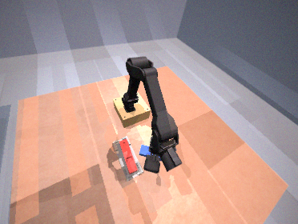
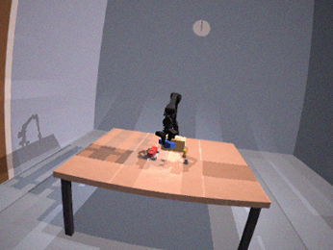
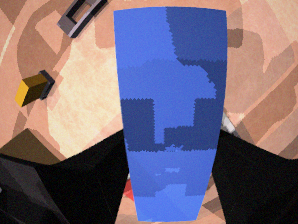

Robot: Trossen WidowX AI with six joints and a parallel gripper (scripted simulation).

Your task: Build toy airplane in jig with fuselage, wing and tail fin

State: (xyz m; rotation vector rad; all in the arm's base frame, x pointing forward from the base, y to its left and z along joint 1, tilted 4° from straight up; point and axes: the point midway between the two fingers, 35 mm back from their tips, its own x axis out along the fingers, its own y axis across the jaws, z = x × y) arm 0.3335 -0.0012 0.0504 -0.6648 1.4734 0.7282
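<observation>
The red fuselage [image 1: 129,158] [image 2: 152,152] lies lengthwise in the pale grey cradle [image 1: 139,171]; a small bit of red [image 3: 129,190] shows behind the wing in the wrist view. My gripper [image 1: 162,160] [image 3: 169,132] is shut on the blue wing [image 1: 144,150] [image 2: 168,144] [image 3: 170,75] and holds it above the table, beside the cradle. The wing hides most of what is beneath it in the wrist view. The yellow tail fin [image 2: 184,152] [image 3: 31,90] stands apart in a small dark holder [image 3: 47,85]; the arm hides it in the top view.
The wooden base block [image 1: 136,119] [image 2: 179,144] [image 3: 30,146] carries the arm at the back of the table [image 1: 52,140] [image 2: 221,180]. A grey open frame [image 3: 75,30] stands at the upper left of the wrist view, near the tail fin.
</observation>
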